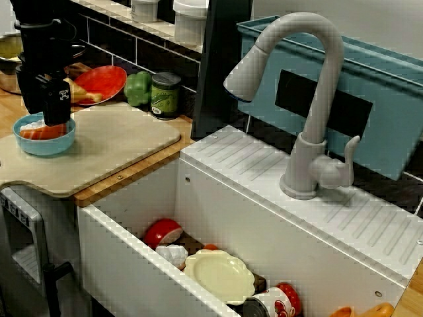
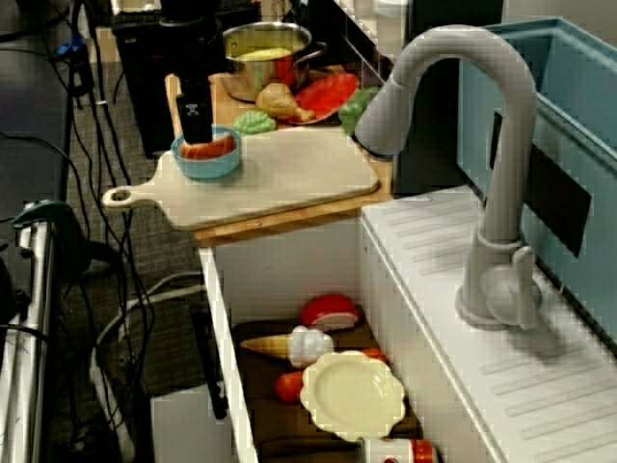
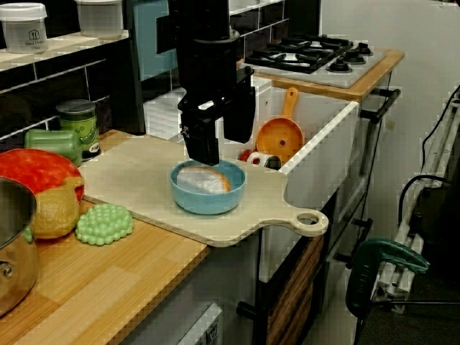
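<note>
Found the gripper hanging directly over the blue bowl, fingertips close above its rim. Recorded the claw as spread, pinching nothing. Located the bowl on the cutting board, at the end away from the sink. Noted an orange-and-white food piece lying inside the bowl, beneath the claw. Sighted a red plate, green pepper and can along the back edge of the counter, behind the board. Logged a bumpy green piece on the counter, just beside the board's edge nearest the pot.
</note>
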Motion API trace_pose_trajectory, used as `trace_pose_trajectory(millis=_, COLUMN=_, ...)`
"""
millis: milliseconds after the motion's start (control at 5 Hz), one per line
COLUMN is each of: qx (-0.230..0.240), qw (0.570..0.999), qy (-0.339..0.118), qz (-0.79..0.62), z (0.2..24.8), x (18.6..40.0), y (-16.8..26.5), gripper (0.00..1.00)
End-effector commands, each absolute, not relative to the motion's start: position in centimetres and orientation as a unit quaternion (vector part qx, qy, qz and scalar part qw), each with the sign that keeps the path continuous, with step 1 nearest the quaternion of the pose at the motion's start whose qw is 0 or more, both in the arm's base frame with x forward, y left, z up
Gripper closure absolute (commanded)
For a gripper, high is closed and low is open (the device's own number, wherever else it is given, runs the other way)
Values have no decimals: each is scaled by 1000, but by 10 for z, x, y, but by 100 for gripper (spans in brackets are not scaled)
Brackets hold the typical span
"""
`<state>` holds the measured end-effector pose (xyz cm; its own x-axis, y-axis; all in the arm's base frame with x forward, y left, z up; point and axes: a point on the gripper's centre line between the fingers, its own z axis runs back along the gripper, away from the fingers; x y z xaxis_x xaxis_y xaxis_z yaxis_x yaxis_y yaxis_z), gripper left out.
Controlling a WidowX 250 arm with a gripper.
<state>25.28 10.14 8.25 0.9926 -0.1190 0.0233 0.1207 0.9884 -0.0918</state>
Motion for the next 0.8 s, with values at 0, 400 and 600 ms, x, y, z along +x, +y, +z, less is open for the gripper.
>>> trace_pose_trajectory(millis=0, qx=-16, qw=998, qy=-18, qz=-59, z=76, x=264, y=103, gripper=0)
trace_pose_trajectory(millis=400, qx=-9, qw=998, qy=-12, qz=-54, z=66, x=264, y=108, gripper=0)
trace_pose_trajectory(millis=600, qx=-7, qw=998, qy=-10, qz=-55, z=68, x=265, y=110, gripper=0)
